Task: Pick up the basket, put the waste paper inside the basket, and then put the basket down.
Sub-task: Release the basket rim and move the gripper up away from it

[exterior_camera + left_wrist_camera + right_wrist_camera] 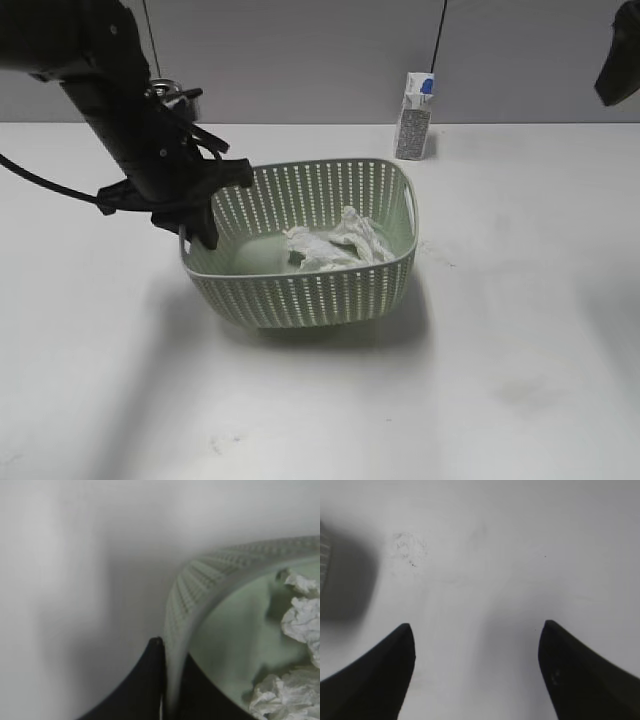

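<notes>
The pale sage-green basket (300, 295) sits in the middle of the white table, its right side slightly tilted up. Crumpled white waste paper (335, 245) lies inside it, toward the right. My left gripper (205, 225) is shut on the basket's left wall. In the left wrist view its two black fingers (172, 652) pinch the basket's rim (200, 580), with waste paper (300, 620) on the basket floor. My right gripper (477, 632) is open and empty above bare table. Only its tip (617, 65) shows at the exterior view's top right.
A small white-and-grey carton with a blue top (415, 115) stands at the back, behind the basket's right corner. A sliver of the basket (324, 555) shows at the right wrist view's left edge. A grey wall runs behind the table.
</notes>
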Robot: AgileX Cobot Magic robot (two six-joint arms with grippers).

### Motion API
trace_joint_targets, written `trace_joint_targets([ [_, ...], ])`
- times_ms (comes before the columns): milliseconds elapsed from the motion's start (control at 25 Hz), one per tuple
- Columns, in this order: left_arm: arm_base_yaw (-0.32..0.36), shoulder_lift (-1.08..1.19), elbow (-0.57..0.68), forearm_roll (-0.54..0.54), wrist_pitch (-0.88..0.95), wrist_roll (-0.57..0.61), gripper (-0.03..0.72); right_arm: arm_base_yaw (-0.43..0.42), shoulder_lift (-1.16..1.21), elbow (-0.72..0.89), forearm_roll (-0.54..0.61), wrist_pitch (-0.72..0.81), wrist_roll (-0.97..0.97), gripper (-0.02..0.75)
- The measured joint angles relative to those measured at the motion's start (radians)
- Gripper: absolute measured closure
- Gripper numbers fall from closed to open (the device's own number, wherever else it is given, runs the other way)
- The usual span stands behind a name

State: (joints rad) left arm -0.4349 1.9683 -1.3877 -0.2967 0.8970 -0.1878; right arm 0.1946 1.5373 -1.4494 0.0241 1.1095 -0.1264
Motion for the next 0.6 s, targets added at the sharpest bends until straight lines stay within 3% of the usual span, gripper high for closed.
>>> trace_joint_targets([
  [160,-0.017,0.063,-0.009,-0.002,-0.002,-0.041,0.682,0.0,-0.131,0.01,0.0,0.025,-0.001,0.16],
  [280,-0.018,0.068,-0.011,-0.005,-0.01,-0.047,0.599,0.0,-0.235,0.039,0.0,0.029,-0.001,0.161],
  [520,-0.018,0.068,-0.013,-0.006,-0.015,-0.04,0.202,0.0,-0.445,0.204,0.0,0.029,-0.001,0.162],
  [600,-0.018,0.066,-0.013,-0.01,-0.006,-0.007,0.107,0.0,-0.526,0.304,0.0,0.021,-0.001,0.164],
])
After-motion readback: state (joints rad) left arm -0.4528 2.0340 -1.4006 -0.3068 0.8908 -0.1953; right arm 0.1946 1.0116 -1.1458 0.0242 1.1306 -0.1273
